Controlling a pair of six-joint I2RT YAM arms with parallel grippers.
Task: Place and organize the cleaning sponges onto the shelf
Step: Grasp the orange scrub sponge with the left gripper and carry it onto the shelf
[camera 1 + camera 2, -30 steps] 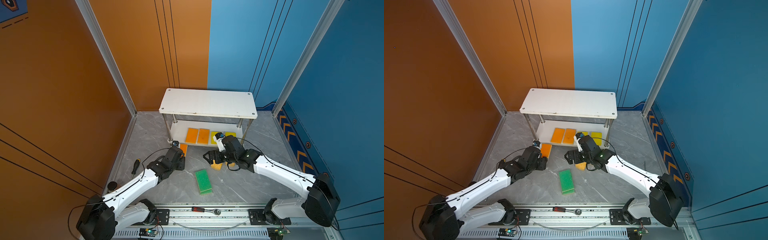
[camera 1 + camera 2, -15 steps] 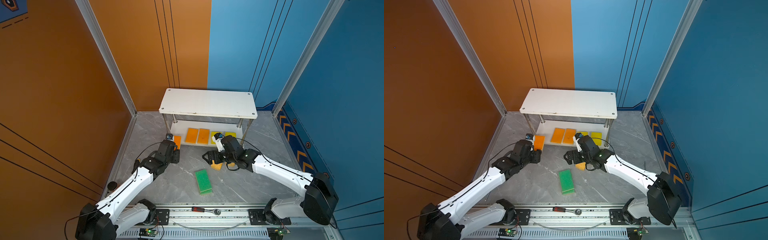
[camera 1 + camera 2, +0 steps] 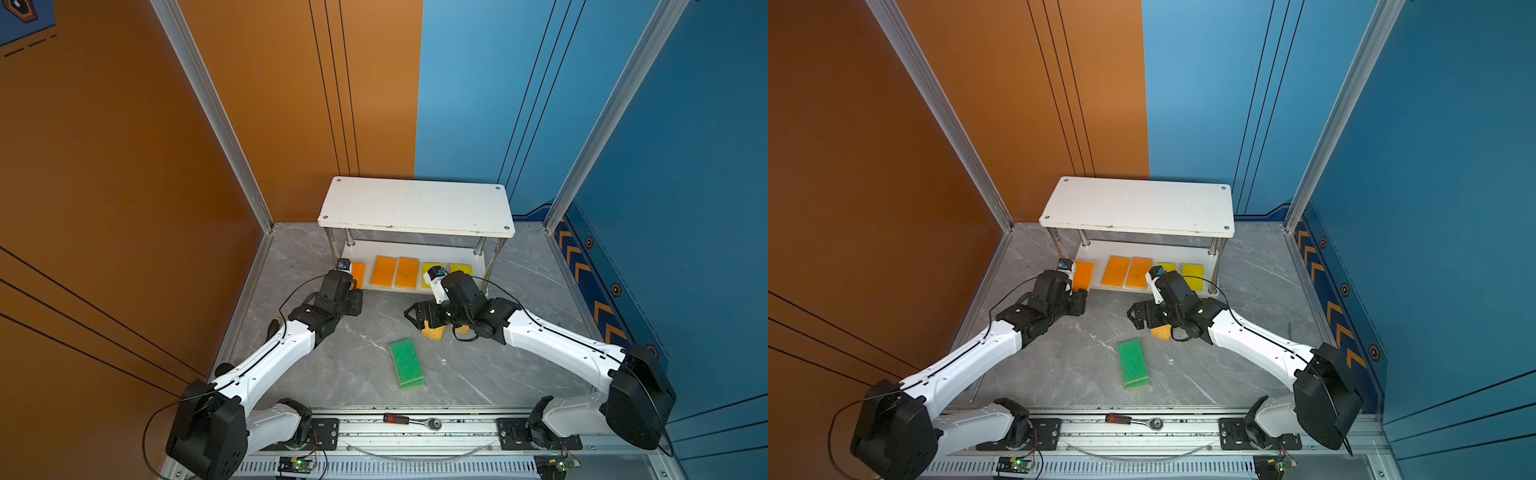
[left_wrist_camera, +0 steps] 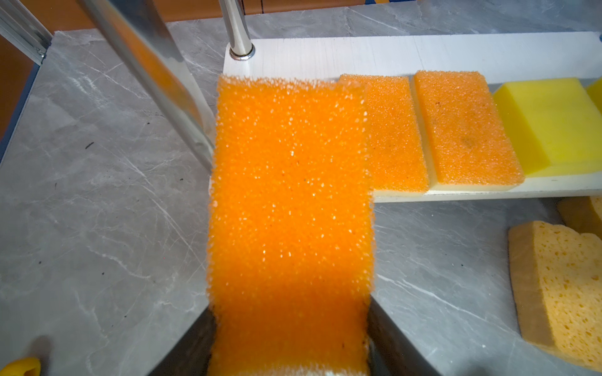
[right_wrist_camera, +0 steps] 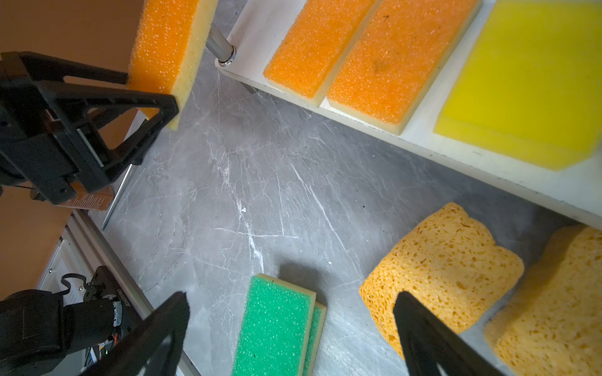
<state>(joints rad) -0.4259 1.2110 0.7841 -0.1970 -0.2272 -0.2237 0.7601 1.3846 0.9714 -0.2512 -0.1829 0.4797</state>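
Note:
The shelf (image 3: 415, 205) stands at the back with a bare top board. Its lower board (image 4: 358, 55) carries two orange-topped sponges (image 3: 384, 271) (image 3: 406, 273) and two bright yellow ones (image 3: 430, 272) (image 3: 461, 270). My left gripper (image 4: 290, 325) is shut on a third orange-topped sponge (image 4: 290, 195). The far end of that sponge reaches over the board's left end, beside a chrome post (image 4: 236, 29). My right gripper (image 5: 291, 299) hangs open above the floor. Two porous yellow-orange sponges (image 5: 446, 260) (image 5: 553, 299) lie by one of its fingers. Two green-topped sponges (image 3: 406, 361) lie stacked and slightly offset on the floor.
A red-handled ratchet (image 3: 411, 420) lies on the front rail. A yellow-handled screwdriver (image 3: 273, 328) sits by the left wall, partly under my left arm. Orange and blue walls close in the grey marble floor (image 3: 365, 332) on three sides.
My left arm has carried the orange-topped sponge leftward and toward the left end of the shelf's lower board. The right arm has hardly moved and stays open.

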